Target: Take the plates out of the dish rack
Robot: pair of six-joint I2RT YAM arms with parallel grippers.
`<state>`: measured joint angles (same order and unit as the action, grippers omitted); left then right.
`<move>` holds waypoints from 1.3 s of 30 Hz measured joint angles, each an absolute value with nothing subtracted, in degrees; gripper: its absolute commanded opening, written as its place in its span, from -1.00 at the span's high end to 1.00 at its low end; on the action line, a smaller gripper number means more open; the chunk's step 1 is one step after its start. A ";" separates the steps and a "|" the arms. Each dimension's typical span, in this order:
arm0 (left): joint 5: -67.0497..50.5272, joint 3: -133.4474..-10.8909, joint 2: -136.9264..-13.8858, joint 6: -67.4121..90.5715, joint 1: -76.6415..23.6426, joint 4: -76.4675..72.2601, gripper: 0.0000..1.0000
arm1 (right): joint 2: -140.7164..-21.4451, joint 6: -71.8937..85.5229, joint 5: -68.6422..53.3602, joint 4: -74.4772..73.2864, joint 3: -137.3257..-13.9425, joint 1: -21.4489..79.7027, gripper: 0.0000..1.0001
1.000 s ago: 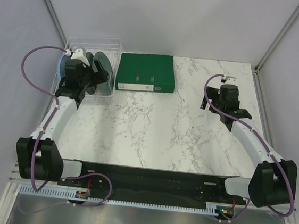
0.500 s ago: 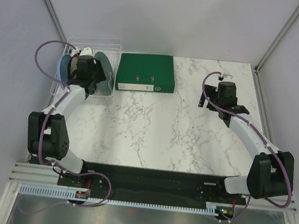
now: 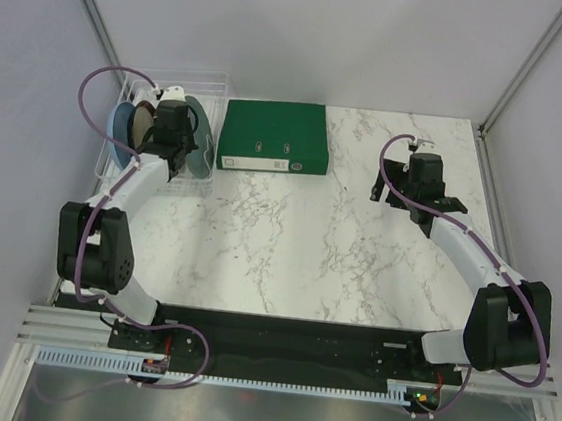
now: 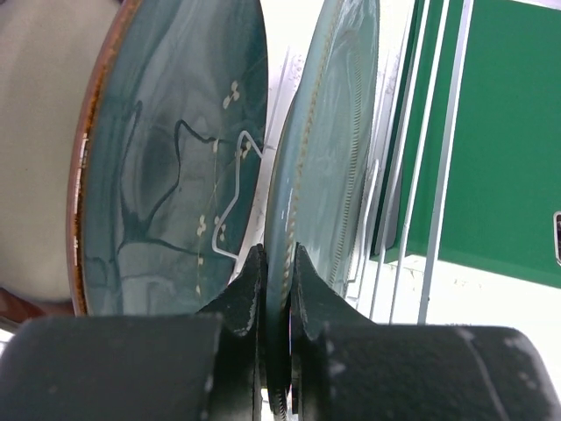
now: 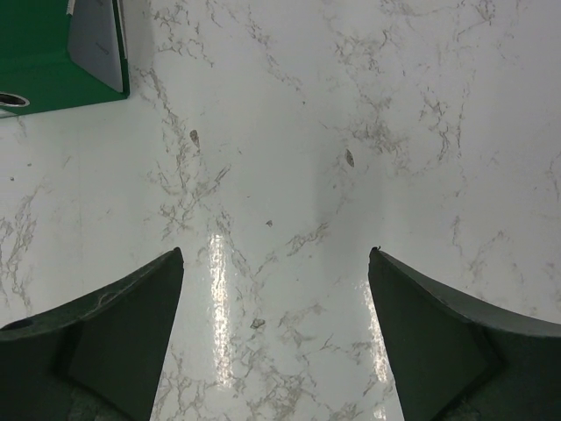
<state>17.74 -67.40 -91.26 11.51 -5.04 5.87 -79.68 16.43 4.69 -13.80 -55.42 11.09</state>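
Left gripper first, as I watch from my console: its two black fingers are pressed together on the rim of the round grey-green plate, one finger on each face, so the rim is pinched between them. That plate stands on edge in the white wire dish rack, which sits at the far left corner of the white marble-patterned table. On my left wrist camera the round dark grey-blue plate, with small pale flowers on it, stands just beside the held one with a narrow gap between them. Behind it is the round reddish-brown plate with a cream centre. From the overhead camera I also make out the round light blue plate, upright at the left end of the row. All four plates are in the rack; I cannot tell which slots hold them. Thin rack wires run upright to the right of the held plate, and through them I see the green rectangular binder, lying flat on the table just beside the rack. My right gripper hangs over bare marble on the right side of the table, well apart from the rack, fingers spread wide with nothing between them.
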 measured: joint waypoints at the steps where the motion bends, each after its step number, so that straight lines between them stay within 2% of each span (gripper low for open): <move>1: 18.28 -67.81 -91.31 11.27 -5.41 6.42 0.95 | -79.68 16.56 4.51 -13.80 -55.42 11.09 -0.87; 13: 30.26 -76.42 -91.42 3.14 -12.08 10.07 0.95 | -79.68 17.34 3.44 -13.76 -55.42 11.09 -0.88; 21: 30.72 -77.28 -87.37 1.06 -12.73 13.74 0.95 | -78.50 18.13 -3.99 -12.58 -55.42 11.09 -0.85; 27: 24.82 -77.28 -76.62 4.40 -13.08 20.18 0.95 | -76.38 21.61 -13.26 -7.14 -54.72 11.14 -0.86; 31: 16.23 -76.99 -70.59 9.50 -13.30 21.78 0.95 | -76.36 24.38 -19.62 -3.31 -54.08 11.14 -0.84; 39: -3.90 -64.93 -67.70 23.62 -15.07 14.48 0.95 | -78.52 29.10 -27.38 4.01 -54.06 13.28 -0.83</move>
<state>-3.90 -64.93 -67.70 23.62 -15.07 14.48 -78.52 29.10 -27.38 4.01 -54.06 13.28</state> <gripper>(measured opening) 0.100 0.916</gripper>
